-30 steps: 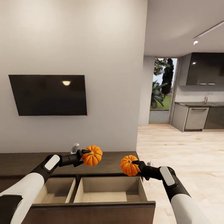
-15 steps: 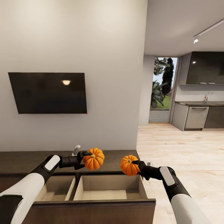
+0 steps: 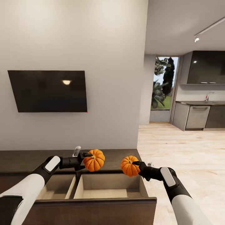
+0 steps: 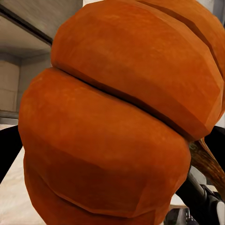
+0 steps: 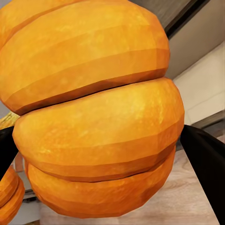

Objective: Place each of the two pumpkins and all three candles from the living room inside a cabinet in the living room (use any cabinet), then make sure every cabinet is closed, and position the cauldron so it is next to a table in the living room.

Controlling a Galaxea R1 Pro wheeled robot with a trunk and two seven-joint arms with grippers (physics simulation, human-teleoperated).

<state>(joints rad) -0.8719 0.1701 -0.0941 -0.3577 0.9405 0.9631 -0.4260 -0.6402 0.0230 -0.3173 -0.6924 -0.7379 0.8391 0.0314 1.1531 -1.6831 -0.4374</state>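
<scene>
Two orange ribbed pumpkins hang above the dark-brown cabinet (image 3: 28,161), over its pulled-out drawer (image 3: 109,189). My left gripper (image 3: 89,160) is shut on the left pumpkin (image 3: 94,160), which looms close in the left wrist view (image 4: 112,122). The right pumpkin (image 3: 129,166) is held in my right gripper (image 3: 135,167), which is shut on it, near the drawer's right wall. It looms just as large in the right wrist view (image 5: 98,117), where a dark finger (image 5: 204,164) shows beside it. The candles, cauldron and table are out of view.
The drawer front (image 3: 93,207) juts toward me and has a second compartment (image 3: 57,187) on the left. A black TV (image 3: 48,90) hangs on the wall above. To the right, wood floor (image 3: 181,150) runs to a kitchen (image 3: 200,115).
The whole picture has shifted up a little, so the camera has moved. The left pumpkin has come down and slightly right toward the open drawer. The right pumpkin has barely moved.
</scene>
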